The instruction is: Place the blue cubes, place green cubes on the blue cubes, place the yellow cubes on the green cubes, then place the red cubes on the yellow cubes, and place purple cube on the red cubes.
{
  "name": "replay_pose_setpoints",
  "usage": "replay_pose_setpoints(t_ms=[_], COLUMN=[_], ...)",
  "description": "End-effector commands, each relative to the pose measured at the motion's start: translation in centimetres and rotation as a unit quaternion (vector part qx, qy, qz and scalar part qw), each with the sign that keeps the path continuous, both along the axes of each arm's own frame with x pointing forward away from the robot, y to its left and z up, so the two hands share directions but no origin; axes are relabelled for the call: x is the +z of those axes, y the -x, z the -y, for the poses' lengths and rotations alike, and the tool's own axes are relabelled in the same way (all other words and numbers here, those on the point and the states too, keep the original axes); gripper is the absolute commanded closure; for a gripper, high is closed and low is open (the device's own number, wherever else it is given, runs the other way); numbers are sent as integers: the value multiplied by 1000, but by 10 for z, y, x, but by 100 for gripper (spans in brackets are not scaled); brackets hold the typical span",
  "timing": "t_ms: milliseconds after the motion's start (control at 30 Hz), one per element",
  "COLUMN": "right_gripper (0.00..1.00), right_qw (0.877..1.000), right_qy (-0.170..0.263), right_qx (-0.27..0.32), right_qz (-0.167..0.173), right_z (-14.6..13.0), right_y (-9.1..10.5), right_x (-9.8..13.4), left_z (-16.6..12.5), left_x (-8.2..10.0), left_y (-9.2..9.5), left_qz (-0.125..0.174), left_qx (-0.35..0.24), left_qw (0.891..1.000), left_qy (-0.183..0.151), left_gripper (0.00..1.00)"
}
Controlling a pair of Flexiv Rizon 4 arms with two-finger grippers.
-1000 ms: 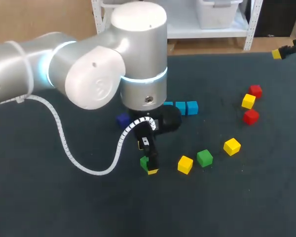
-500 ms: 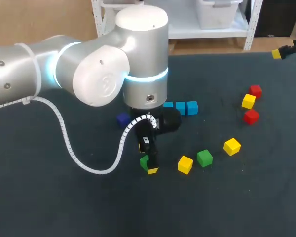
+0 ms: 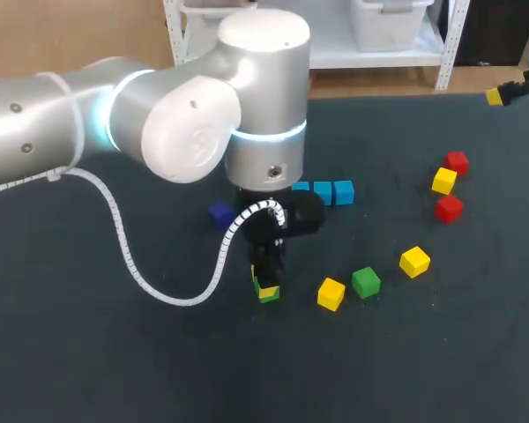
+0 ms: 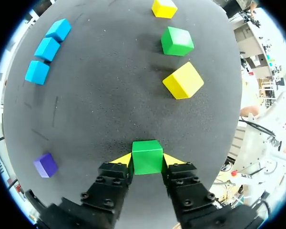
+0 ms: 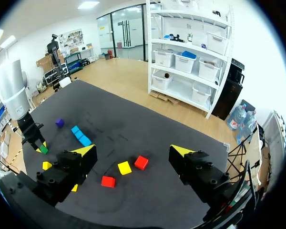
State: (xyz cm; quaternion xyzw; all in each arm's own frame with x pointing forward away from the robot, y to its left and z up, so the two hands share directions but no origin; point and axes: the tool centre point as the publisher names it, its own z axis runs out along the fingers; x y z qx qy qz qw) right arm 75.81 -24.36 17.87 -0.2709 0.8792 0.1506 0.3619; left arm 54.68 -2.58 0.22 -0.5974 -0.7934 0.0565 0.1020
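My left gripper (image 4: 147,160) points down at the table, shut on a green cube (image 4: 147,156) that rests between its yellow tips; in the head view the same gripper (image 3: 266,284) and cube (image 3: 268,295) sit near the table's middle. Three blue cubes (image 3: 324,190) lie in a row behind it. A purple cube (image 3: 219,212) lies to the left of them. A second green cube (image 3: 365,282) and a yellow cube (image 3: 331,293) lie to the right. My right gripper (image 5: 133,150) hangs open high above the table's far right.
Another yellow cube (image 3: 414,261) lies further right. At the right side, two red cubes (image 3: 457,162) (image 3: 448,208) flank a third yellow cube (image 3: 443,181). My left arm's large body (image 3: 247,106) hides part of the table's middle.
The left gripper's fingers have closed in on the green cube, from wide apart to touching both its sides. The arm shifted slightly right. The right arm has stayed put.
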Motion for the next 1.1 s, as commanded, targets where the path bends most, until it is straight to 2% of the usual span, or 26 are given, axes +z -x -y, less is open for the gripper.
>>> replay_pose_setpoints(t_ms=[33, 167, 300, 400, 533, 567, 633, 667, 700, 733, 767, 833, 900, 967, 1033, 1100], right_gripper=[0, 0, 0, 0, 0, 0, 0, 0, 0, 0, 0, 0, 0, 0, 0, 0], right_qw=[1000, 1000, 1000, 1000, 1000, 1000, 1000, 1000, 1000, 1000, 1000, 1000, 1000, 1000, 1000, 1000], right_qy=[1, 1, 1, 1, 1, 1, 1, 1, 1, 1, 1, 1, 1, 1, 1, 1], right_qx=[0, 0, 0, 0, 0, 0, 0, 0, 0, 0, 0, 0, 0, 0, 0, 0], right_qz=[0, 0, 0, 0, 0, 0, 0, 0, 0, 0, 0, 0, 0, 0, 0, 0], right_z=[0, 0, 0, 0, 0, 0, 0, 0, 0, 0, 0, 0, 0, 0, 0, 0], right_y=[0, 0, 0, 0, 0, 0, 0, 0, 0, 0, 0, 0, 0, 0, 0, 0], right_x=[0, 0, 0, 0, 0, 0, 0, 0, 0, 0, 0, 0, 0, 0, 0, 0], left_z=[3, 3, 3, 2, 3, 2, 1, 0, -2, -2, -4, -5, -6, -4, -1, 5], left_x=[1, 4, 10, 18, 27, 29, 36, 41, 46, 48, 53, 62, 70, 74, 80, 81], left_y=[-2, -4, -8, -12, -19, -22, -28, -32, -38, -42, -48, -61, -74, -84, -92, -97], left_qz=[5, 17, 30, 55, 63, 66, 67, 74, 84, 79, 84, 96, 98, 100, 97, 96], left_qx=[-5, -14, -58, -65, -117, -115, -159, -158, -169, -193, -186, -199, -180, -167, -162, -162], left_qw=[1000, 1000, 998, 996, 991, 991, 985, 985, 982, 978, 979, 975, 978, 980, 981, 981], left_qy=[-7, -10, 3, -6, 1, -3, -2, -4, -22, -27, -21, -32, -29, -49, -37, -44], left_gripper=[100, 100, 100, 100, 100, 100, 100, 100, 100, 100, 100, 100, 100, 100, 100, 100])
